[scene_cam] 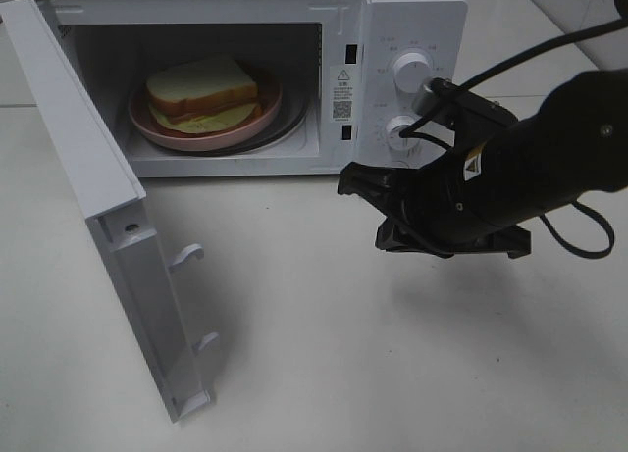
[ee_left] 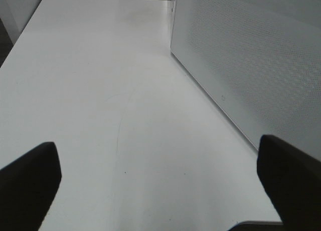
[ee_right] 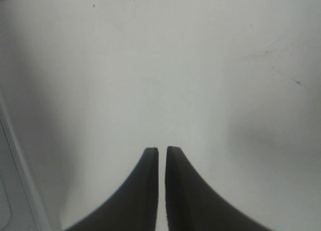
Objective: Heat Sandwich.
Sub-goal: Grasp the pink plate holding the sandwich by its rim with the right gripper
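Check the right claw (ee_right: 161,152): its two fingers stand all but together, with nothing between them. It hangs above the counter (scene_cam: 324,354), in front of the microwave (scene_cam: 412,11) control panel, near the lower knob (scene_cam: 400,131). The left claw (ee_left: 156,158) is spread wide over the counter and grips nothing. Locate the sandwich (scene_cam: 204,91) on the pink plate (scene_cam: 257,122) inside the microwave cavity. The door (scene_cam: 88,207) stands open.
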You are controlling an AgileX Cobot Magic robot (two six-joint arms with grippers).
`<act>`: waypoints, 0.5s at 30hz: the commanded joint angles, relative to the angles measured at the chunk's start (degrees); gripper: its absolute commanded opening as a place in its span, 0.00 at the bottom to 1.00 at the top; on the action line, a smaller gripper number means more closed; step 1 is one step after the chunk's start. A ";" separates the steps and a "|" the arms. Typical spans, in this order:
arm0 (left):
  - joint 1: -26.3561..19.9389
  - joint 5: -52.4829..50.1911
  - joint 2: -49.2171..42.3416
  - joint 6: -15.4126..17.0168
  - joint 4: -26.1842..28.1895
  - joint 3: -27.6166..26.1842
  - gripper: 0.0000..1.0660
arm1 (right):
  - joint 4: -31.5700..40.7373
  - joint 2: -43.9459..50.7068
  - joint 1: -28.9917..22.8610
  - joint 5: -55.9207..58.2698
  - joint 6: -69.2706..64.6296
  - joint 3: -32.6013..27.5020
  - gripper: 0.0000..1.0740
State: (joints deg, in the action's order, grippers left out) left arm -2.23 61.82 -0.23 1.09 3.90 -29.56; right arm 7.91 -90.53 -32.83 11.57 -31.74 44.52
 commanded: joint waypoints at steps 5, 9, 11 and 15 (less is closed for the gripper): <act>0.11 -0.34 -0.29 0.00 0.00 0.06 0.94 | -0.52 0.57 -0.06 16.27 21.14 6.99 0.06; 0.11 -0.34 -0.29 0.00 0.00 0.06 0.94 | -1.09 0.57 -0.06 21.72 29.68 9.91 0.07; 0.11 -0.34 -0.29 0.00 0.00 0.06 0.94 | -2.81 0.57 -0.06 25.95 37.41 12.09 0.07; 0.11 -0.34 -0.29 0.00 0.00 0.06 0.94 | -4.81 0.57 -0.06 31.57 48.24 14.55 0.07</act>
State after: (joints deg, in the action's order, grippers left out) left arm -2.23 61.82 -0.23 1.09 3.90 -29.56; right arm 4.35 -90.53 -32.83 40.11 10.89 58.21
